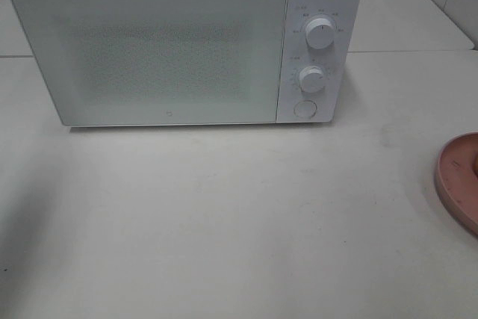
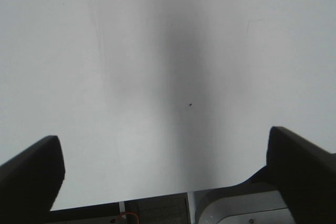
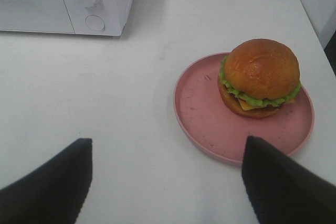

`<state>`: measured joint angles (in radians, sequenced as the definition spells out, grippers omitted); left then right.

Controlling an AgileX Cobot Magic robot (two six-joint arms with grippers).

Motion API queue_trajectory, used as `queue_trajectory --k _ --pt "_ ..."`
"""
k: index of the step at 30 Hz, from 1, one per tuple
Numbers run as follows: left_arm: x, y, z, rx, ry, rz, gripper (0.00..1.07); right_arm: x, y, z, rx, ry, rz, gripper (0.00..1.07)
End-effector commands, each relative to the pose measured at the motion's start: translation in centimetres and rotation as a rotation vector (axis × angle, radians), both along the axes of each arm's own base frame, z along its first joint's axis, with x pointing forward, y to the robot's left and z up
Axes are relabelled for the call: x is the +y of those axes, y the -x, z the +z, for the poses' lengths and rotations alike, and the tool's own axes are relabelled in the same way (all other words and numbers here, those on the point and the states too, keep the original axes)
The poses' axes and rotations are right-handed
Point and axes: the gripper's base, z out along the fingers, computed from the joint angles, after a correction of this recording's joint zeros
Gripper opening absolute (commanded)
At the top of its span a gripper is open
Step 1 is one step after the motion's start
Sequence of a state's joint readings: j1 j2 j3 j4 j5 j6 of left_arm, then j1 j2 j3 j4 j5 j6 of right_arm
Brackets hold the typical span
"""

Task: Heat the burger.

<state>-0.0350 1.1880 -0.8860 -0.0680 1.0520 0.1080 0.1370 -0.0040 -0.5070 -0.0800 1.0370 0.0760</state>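
1. The left gripper [image 2: 165, 174] shows in its wrist view as two dark fingers [image 2: 31, 174] spread wide apart, with nothing between them.
2. The right gripper [image 3: 168, 182] shows in its wrist view the same way: two dark fingers [image 3: 50, 187] held wide apart, gripping nothing.
3. Neither arm nor gripper appears in the high exterior view.

Soft, even indoor light falls on the pale tabletop [image 1: 239, 222], dimmer at its near left corner. The left wrist view shows a broad grey shadow band. All views look slightly grainy; the burger [image 3: 260, 77] gleams faintly.
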Motion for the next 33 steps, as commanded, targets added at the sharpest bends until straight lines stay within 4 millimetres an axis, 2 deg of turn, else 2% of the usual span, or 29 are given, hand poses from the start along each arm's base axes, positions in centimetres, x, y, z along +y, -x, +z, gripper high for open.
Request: queue_trajectory --k 1,2,3,4,5,7,8,10,11,16,20,22,33 --pt "0.2 2.3 -0.4 -0.027 0.008 0.018 1.02 -0.1 0.4 0.0 -0.03 0.006 -0.003 0.76" --pt "0.2 3.6 -0.6 -0.041 0.011 0.019 1.02 -0.1 0.4 0.0 -0.03 0.006 -0.003 0.76" --pt "0.2 3.6 -0.6 -0.041 0.011 0.019 1.02 -0.1 0.4 0.0 -0.03 0.006 -0.003 0.76" --pt "0.2 5.0 -0.8 -0.058 0.01 0.014 1.02 -0.1 0.4 0.0 -0.03 0.006 -0.003 0.76" --pt "0.2 5.0 -0.8 -0.058 0.01 0.014 1.02 -0.1 0.4 0.0 -0.03 0.006 -0.003 0.76" --pt "0.3 6.7 -1.2 -0.086 0.013 0.016 1.02 -0.1 0.4 0.0 -0.03 0.006 -0.003 0.76" --pt "0.3 6.7 -1.2 -0.086 0.013 0.016 1.02 -0.1 0.4 0.0 -0.03 0.006 -0.003 0.76" --pt "0.3 8.2 -1.5 -0.118 0.014 0.016 1.01 -0.1 0.4 0.0 -0.03 0.006 -0.003 0.76" --pt "0.3 8.2 -1.5 -0.118 0.014 0.016 1.01 -0.1 0.4 0.0 -0.03 0.006 -0.003 0.76" --pt "0.4 11.2 -2.2 -0.24 0.027 0.028 1.01 -0.1 0.4 0.0 -0.03 0.006 -0.003 0.76" --pt "0.5 12.5 -1.5 -0.314 0.031 0.048 1.01 -0.1 0.4 0.0 -0.03 0.006 -0.003 0.76" --pt "0.6 14.0 -1.7 -0.35 0.034 0.058 1.01 -0.1 0.4 0.0 -0.03 0.006 -0.003 0.76" --pt "0.4 17.6 -0.4 -0.595 0.092 0.064 1.01 -0.1 0.4 0.0 -0.03 0.006 -0.003 0.75"
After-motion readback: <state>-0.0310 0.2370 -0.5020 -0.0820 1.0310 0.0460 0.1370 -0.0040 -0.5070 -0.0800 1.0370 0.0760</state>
